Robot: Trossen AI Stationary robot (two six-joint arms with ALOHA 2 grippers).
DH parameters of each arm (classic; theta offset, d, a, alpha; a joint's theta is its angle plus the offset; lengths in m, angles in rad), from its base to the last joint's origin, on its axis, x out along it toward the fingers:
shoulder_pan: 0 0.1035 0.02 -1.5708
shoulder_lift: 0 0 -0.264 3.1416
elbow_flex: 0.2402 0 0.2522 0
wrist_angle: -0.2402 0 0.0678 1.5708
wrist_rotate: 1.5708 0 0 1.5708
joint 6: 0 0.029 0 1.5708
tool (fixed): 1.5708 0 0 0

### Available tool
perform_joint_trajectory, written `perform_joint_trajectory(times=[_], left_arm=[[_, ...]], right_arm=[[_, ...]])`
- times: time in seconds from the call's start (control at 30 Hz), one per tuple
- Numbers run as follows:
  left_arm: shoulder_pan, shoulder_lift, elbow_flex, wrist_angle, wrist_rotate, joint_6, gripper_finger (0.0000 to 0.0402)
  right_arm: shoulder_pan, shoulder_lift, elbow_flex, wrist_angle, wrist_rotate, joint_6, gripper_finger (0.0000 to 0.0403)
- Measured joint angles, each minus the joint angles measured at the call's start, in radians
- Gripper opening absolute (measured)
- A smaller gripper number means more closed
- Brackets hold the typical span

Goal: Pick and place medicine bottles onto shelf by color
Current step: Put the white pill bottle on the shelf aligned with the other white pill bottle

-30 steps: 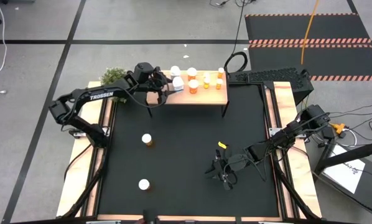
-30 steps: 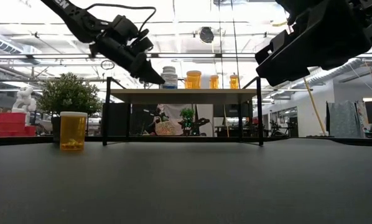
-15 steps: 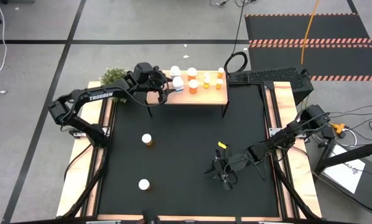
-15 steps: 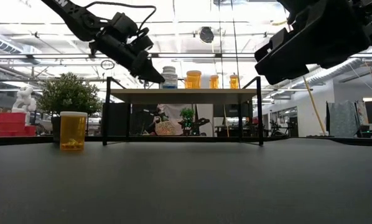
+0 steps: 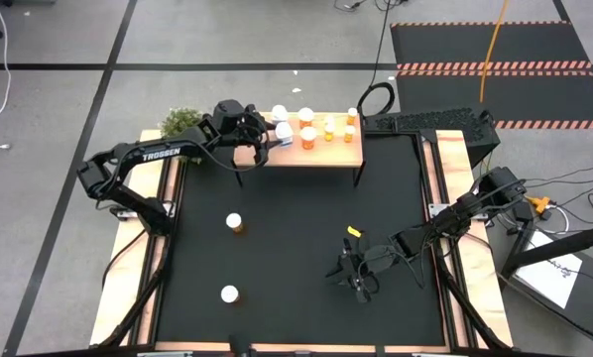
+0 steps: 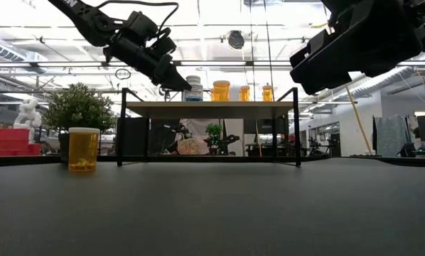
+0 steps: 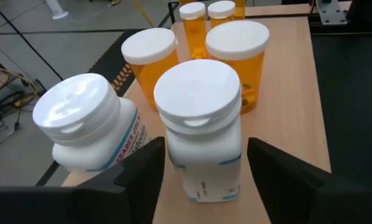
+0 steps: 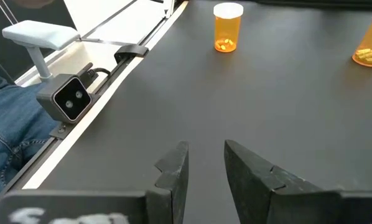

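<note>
step: left pincer (image 7: 201, 163) straddles white bottle (image 7: 201, 124) standing on shelf (image 7: 285, 93), fingers apart, not gripping | next: probably back off clean, fetch orange bottle (image 5: 235, 222) off table (image 5: 296, 248) | right pincer (image 8: 204, 163) idle, slightly parted, empty

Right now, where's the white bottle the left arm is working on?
The white bottle stands upright on the shelf's left end, between the left gripper's fingers, with another white bottle beside it.
</note>
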Motion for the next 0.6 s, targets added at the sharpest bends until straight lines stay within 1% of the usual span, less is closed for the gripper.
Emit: perform_joint_trajectory(times=[0.2,0.3,0.37,0.43,0.6], left_arm=[[0.003,0.0,0.0,0.0,0.001,0.002,0.0177],[0.019,0.0,0.0,0.0,0.014,0.002,0.0164],[0.032,0.0,0.0,-0.002,0.027,0.002,0.0165],[0.042,0.0,0.0,-0.003,0.045,0.002,0.0175],[0.064,0.0,0.0,-0.022,0.131,0.0,0.0198]], right_arm=[[0.0,0.0,0.0,0.0,0.0,0.0,0.0098],[0.0,0.0,0.0,0.0,0.0,0.0,0.0098],[0.0,0.0,0.0,0.0,0.0,0.0,0.0098],[0.0,0.0,0.0,0.0,0.0,0.0,0.0098],[0.0,0.0,0.0,-0.001,0.0,0.002,0.0098]])
